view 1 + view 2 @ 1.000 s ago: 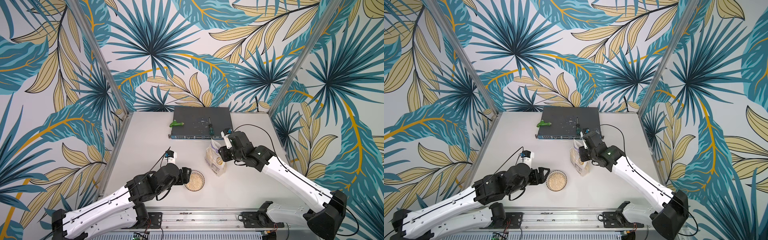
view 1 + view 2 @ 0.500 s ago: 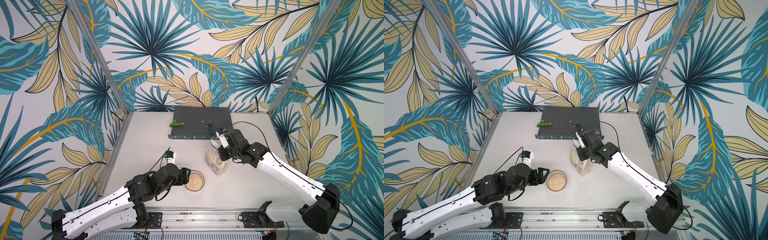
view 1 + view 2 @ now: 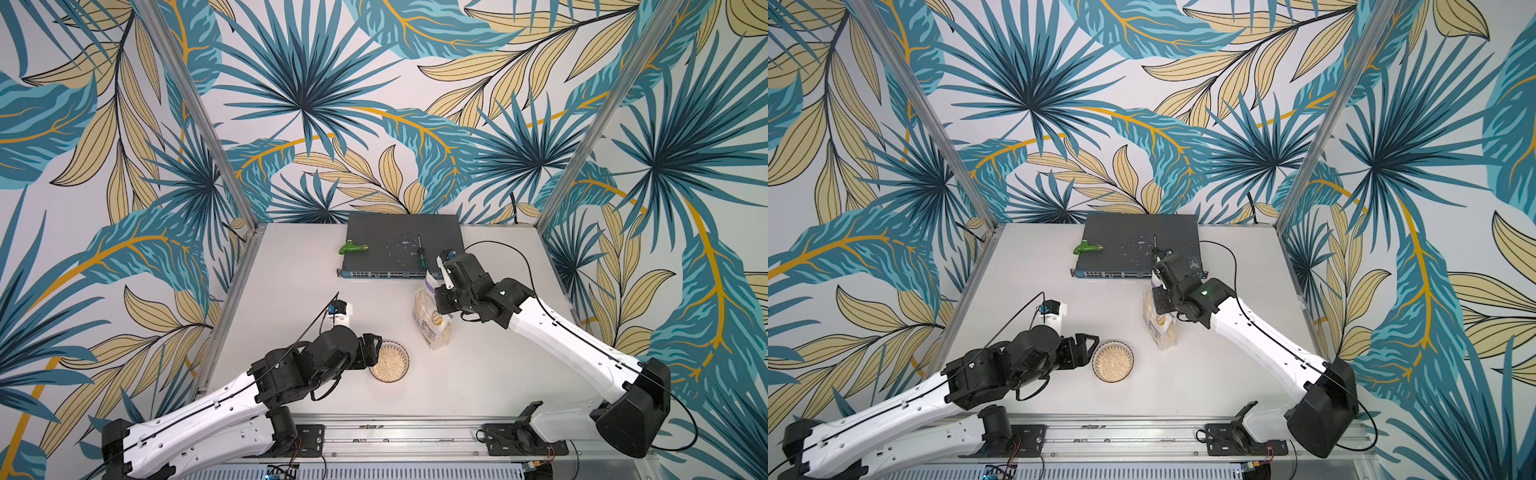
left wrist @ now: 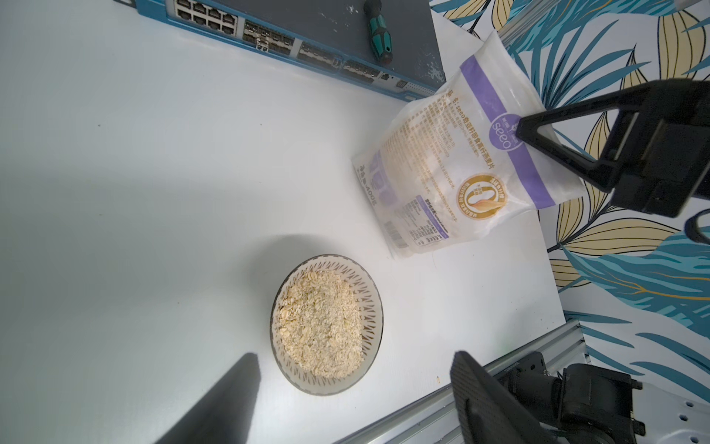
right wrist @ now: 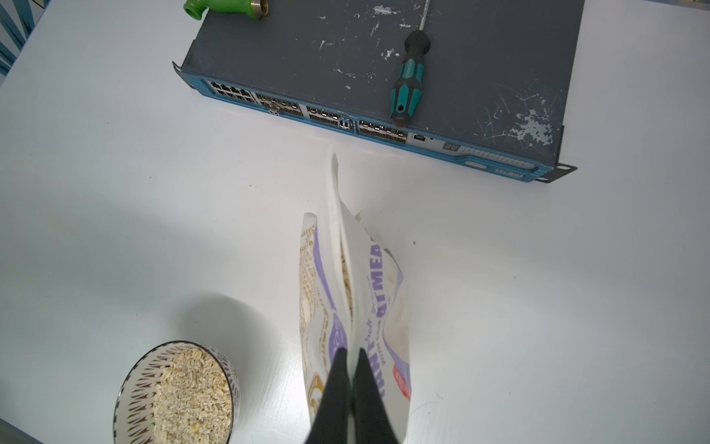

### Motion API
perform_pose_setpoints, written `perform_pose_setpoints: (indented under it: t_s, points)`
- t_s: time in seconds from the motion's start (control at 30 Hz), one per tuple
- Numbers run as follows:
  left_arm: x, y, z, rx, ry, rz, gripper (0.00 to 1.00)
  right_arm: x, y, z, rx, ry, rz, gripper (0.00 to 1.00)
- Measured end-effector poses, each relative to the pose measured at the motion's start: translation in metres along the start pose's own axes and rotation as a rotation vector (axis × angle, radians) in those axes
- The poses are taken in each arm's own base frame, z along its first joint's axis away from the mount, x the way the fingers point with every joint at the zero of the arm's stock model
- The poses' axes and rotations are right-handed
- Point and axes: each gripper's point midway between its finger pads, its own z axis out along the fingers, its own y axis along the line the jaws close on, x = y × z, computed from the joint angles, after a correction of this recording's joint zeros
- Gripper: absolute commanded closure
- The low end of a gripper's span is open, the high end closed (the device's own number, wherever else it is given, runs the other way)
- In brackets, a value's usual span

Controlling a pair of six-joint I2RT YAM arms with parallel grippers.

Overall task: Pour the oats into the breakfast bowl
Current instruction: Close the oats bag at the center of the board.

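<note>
clearly the oats pouch is the awkward item here: a clear, soft-sided bag with a white-and-purple label and a gold seal. it stands more or less upright on the table, between the breakfast bowl and the network switch, apart from both. its film looks thin and slick, and the loose flakes inside would likely shift and let it sag, so i judge it light but floppy. the flat strip along its open mouth seems the firmest place to pinch, and a second hold lower on the body would help steer any tilt. the right gripper is at that strip now, its two dark fingers pressed together on the pouch's top edge with the film caught between them. the left gripper is spread wide and holds nothing. it sits just beside the bowl, its fingers set narrower than the bowl itself, and i cannot tell whether either one touches it. the bowl looks stiff and breakable, likely to slide rather than give if nudged, and it is heaped with pale oats nearly to its dark rim. counted: one pouch, one bowl, two grippers, one switch, and one screwdriver and one green fitting lying on top of the switch.
</note>
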Motion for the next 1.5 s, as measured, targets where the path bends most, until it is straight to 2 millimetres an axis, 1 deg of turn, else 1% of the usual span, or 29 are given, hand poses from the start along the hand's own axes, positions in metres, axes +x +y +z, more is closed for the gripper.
perform_pose_setpoints:
  t_s: [0.03, 0.1, 0.17, 0.2, 0.37, 0.53, 0.57, 0.6, 0.67, 0.73, 1.0, 1.03, 1.07, 1.1, 1.13, 1.23, 1.3, 1.37, 1.47, 1.5]
  points:
    - [0.0, 0.0, 0.0, 0.0, 0.0, -0.002, 0.18, -0.001, 0.0, 0.0, 0.001, -0.002, 0.005, 0.96]
    - [0.0, 0.0, 0.0, 0.0, 0.0, -0.006, 0.18, -0.002, 0.0, 0.0, 0.004, -0.011, 0.013, 0.73]
    - [0.0, 0.0, 0.0, 0.0, 0.0, -0.009, 0.18, -0.012, 0.002, 0.0, -0.005, -0.048, 0.012, 0.62]
    - [0.0, 0.0, 0.0, 0.0, 0.0, -0.01, 0.18, -0.016, 0.004, 0.0, -0.012, -0.065, 0.012, 0.6]
    - [0.0, 0.0, 0.0, 0.002, 0.0, -0.017, 0.19, -0.023, 0.005, 0.004, -0.01, -0.091, -0.02, 0.59]
    - [0.0, -0.001, 0.0, 0.003, 0.003, -0.022, 0.18, -0.018, 0.002, 0.019, 0.029, -0.062, -0.077, 0.61]
    - [0.001, -0.001, 0.001, 0.003, 0.003, -0.023, 0.19, -0.016, 0.002, 0.021, 0.033, -0.055, -0.087, 0.62]
    - [0.001, -0.001, 0.001, 0.004, 0.004, -0.025, 0.18, -0.015, 0.002, 0.024, 0.036, -0.048, -0.101, 0.65]
    - [0.0, -0.002, 0.001, 0.005, 0.003, -0.025, 0.19, -0.015, 0.002, 0.027, 0.043, -0.041, -0.123, 0.79]
    - [0.0, -0.002, 0.002, 0.005, 0.003, -0.025, 0.19, -0.018, 0.003, 0.028, 0.043, -0.04, -0.139, 1.0]
    - [-0.001, -0.005, 0.002, 0.018, -0.001, -0.029, 0.19, -0.02, 0.004, 0.029, 0.044, -0.036, -0.153, 1.0]
    - [-0.001, -0.005, 0.002, 0.018, -0.002, -0.029, 0.19, -0.02, 0.004, 0.029, 0.044, -0.037, -0.153, 0.86]
    - [-0.001, -0.005, 0.002, 0.019, -0.002, -0.029, 0.19, -0.021, 0.002, 0.029, 0.047, -0.037, -0.149, 0.78]
    - [-0.001, -0.005, 0.002, 0.02, -0.003, -0.029, 0.19, -0.024, 0.001, 0.028, 0.051, -0.044, -0.146, 0.72]
    - [-0.001, -0.006, 0.002, 0.02, -0.003, -0.029, 0.19, -0.028, -0.001, 0.027, 0.054, -0.053, -0.14, 0.69]
    - [-0.001, -0.006, 0.002, 0.021, -0.003, -0.029, 0.19, -0.044, -0.007, 0.025, 0.067, -0.089, -0.113, 0.68]
    - [-0.002, -0.006, 0.002, 0.021, -0.003, -0.029, 0.19, -0.051, -0.009, 0.028, 0.07, -0.101, -0.104, 0.68]
    - [-0.002, -0.006, 0.002, 0.022, -0.004, -0.029, 0.19, -0.052, -0.009, 0.035, 0.074, -0.095, -0.102, 0.68]
    - [-0.002, -0.006, 0.002, 0.023, -0.004, -0.028, 0.19, -0.048, -0.009, 0.048, 0.074, -0.07, -0.105, 0.67]
    - [-0.002, -0.006, 0.002, 0.023, -0.005, -0.026, 0.19, -0.046, -0.009, 0.052, 0.072, -0.061, -0.108, 0.69]
